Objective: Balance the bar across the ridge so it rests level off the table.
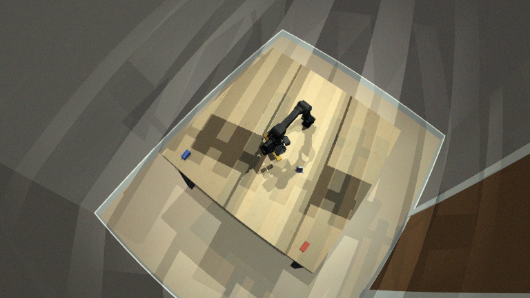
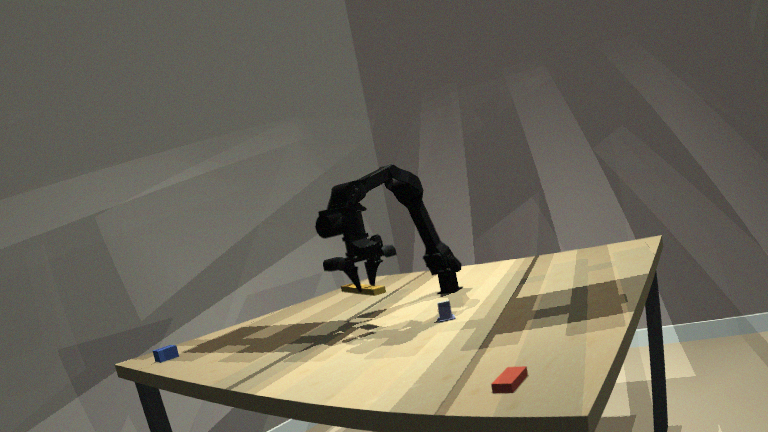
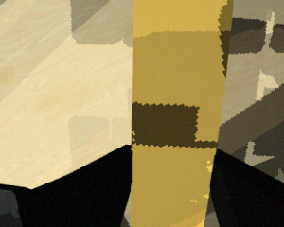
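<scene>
The yellow bar (image 1: 277,157) (image 2: 378,290) (image 3: 175,71) is held near its middle between the two black fingertips. My gripper (image 1: 272,147) (image 2: 365,289) (image 3: 171,157) is shut on it. The bar looks about level and a little above the table, with its shadow apart from it. In the wrist view it runs from top to bottom between the fingers. The blue-grey ridge (image 1: 299,170) (image 2: 444,310) stands upright on its wider foot on the table, apart from the bar, with nothing on top. The fingers hide part of the bar in the exterior view.
A blue block (image 1: 185,154) (image 2: 165,353) lies near the table's left corner. A red block (image 1: 304,246) (image 2: 509,379) lies near the front right corner. The arm's base (image 2: 448,282) stands behind the ridge. The wooden table (image 1: 257,216) (image 2: 339,382) carries patchy shadows.
</scene>
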`<act>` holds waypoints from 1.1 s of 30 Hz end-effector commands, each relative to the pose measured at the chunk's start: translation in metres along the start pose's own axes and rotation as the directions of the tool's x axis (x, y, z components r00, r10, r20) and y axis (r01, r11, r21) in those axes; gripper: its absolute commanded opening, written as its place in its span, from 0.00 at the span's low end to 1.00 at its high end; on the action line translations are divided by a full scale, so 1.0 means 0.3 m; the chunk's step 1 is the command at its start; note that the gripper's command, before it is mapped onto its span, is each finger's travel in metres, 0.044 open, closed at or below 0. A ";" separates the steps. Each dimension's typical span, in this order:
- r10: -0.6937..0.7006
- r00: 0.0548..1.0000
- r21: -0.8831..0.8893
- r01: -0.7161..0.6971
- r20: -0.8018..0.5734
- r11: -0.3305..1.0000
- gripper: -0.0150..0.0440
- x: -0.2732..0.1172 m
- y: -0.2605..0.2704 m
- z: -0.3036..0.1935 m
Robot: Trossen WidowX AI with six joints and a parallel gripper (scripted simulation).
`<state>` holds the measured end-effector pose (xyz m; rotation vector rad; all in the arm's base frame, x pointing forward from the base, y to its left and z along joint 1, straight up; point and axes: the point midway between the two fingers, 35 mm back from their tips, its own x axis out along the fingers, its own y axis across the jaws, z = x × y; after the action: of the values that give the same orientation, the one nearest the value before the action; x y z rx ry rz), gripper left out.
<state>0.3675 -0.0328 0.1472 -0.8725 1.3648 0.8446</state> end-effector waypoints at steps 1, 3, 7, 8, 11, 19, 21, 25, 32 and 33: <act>-0.006 1.000 0.041 0.005 0.001 0.999 0.25 -0.007 0.010 0.052; -0.005 1.000 0.058 0.005 0.001 0.998 0.25 -0.007 0.018 0.076; -0.005 1.000 0.094 0.004 0.003 0.996 0.25 -0.008 0.036 0.124; -0.005 1.000 0.103 0.004 0.003 0.995 0.25 -0.008 0.040 0.135; -0.004 1.000 0.130 0.004 0.004 0.992 0.25 -0.009 0.055 0.170; -0.003 1.000 0.201 0.001 0.007 0.980 0.25 -0.010 0.098 0.262; -0.002 1.000 0.218 0.001 0.008 0.976 0.25 -0.011 0.110 0.284; -0.002 1.000 0.253 -0.001 0.009 0.967 0.25 -0.011 0.135 0.328; 0.000 1.000 0.315 -0.003 0.011 0.949 0.25 -0.013 0.184 0.404; 0.000 1.000 0.324 -0.004 0.012 0.946 0.25 -0.013 0.192 0.415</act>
<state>0.3715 0.0912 0.1495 -0.6335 1.4413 0.6291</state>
